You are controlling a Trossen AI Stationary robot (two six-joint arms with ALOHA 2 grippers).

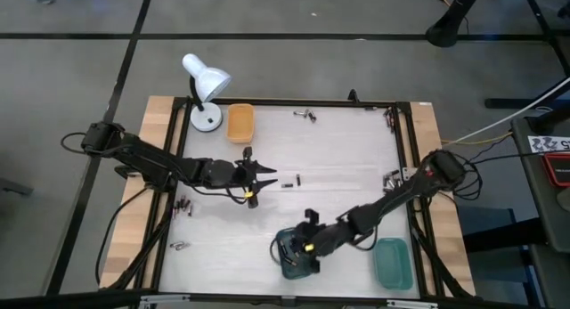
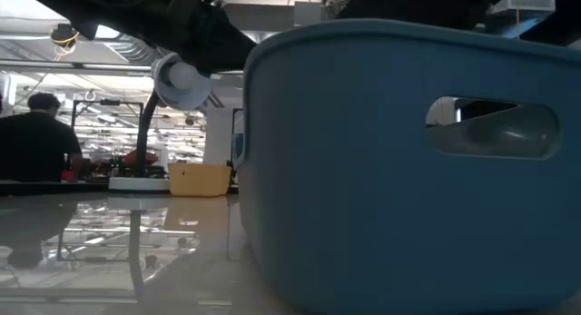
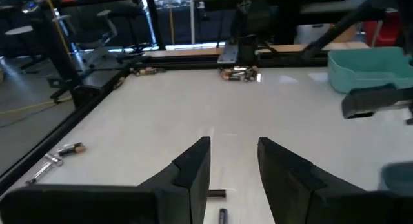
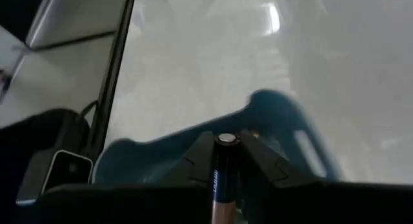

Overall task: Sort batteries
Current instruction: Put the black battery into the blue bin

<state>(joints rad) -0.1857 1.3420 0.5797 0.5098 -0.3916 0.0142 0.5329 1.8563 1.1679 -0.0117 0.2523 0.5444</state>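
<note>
Small batteries lie scattered on the white table: a pair (image 1: 291, 182) just ahead of my left gripper (image 1: 264, 176), which shows again in the left wrist view as batteries (image 3: 217, 194) below the fingers. My left gripper (image 3: 232, 164) is open and hovers well above them, touching nothing. My right gripper (image 1: 303, 248) stands over the dark teal tray (image 1: 294, 256) near the table's near edge, shut on one battery (image 4: 222, 175). In the low view the dark teal tray (image 2: 408, 170) fills most of the picture. My right gripper pinches one battery between its two fingers (image 4: 197, 161). The battery lies along the fingers, with its silvery end cap (image 4: 226, 139) pointing forward between the fingertips. It is lifted clear, above the dark teal tray (image 4: 277, 117).
An orange tray (image 1: 240, 122) and a white desk lamp (image 1: 205, 86) stand at the far left. A green tray (image 1: 393, 262) sits at the near right corner. More batteries lie by the far edge (image 1: 307, 115), the right edge (image 1: 392, 177) and the left edge (image 1: 184, 205). A black frame rims the table.
</note>
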